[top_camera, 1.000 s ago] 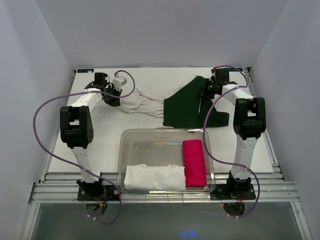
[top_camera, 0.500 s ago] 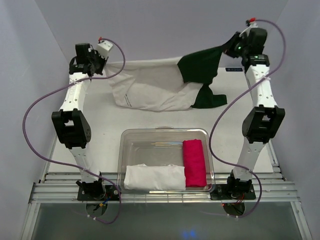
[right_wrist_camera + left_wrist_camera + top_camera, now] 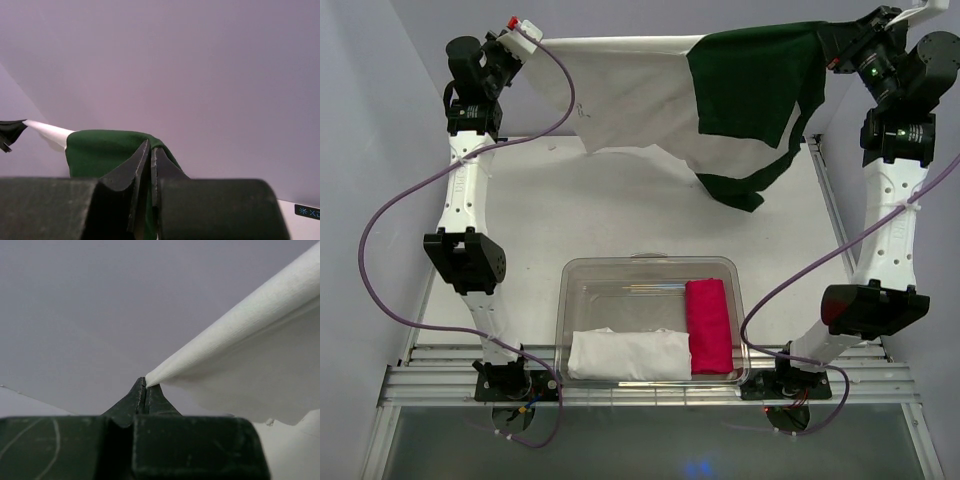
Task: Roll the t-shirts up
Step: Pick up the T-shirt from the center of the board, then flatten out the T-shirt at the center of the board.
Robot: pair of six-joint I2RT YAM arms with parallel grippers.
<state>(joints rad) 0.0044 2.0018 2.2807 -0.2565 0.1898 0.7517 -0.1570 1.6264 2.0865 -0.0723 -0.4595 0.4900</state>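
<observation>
The white and green t-shirt (image 3: 630, 90) hangs in the air, stretched taut between both raised arms above the far table. Its right part is dark green and hangs down toward the table. My left gripper (image 3: 528, 38) at the top left is shut on a white corner of the t-shirt, as the left wrist view shows (image 3: 145, 382), with the white cloth (image 3: 240, 350) running off to the right. My right gripper (image 3: 832, 45) at the top right is shut on green cloth (image 3: 100, 150), jaws closed (image 3: 151, 147). Whether it also pinches white cloth is hidden.
A clear plastic bin (image 3: 650, 261) stands at the near middle of the table. It holds a rolled white cloth (image 3: 630, 355) and a bright pink bundle (image 3: 708, 325). Purple cables loop beside both arms. Walls close in the sides and back.
Both arms have risen from the table and spread apart. They lifted the white and green t-shirt from the table into a taut hanging sheet.
</observation>
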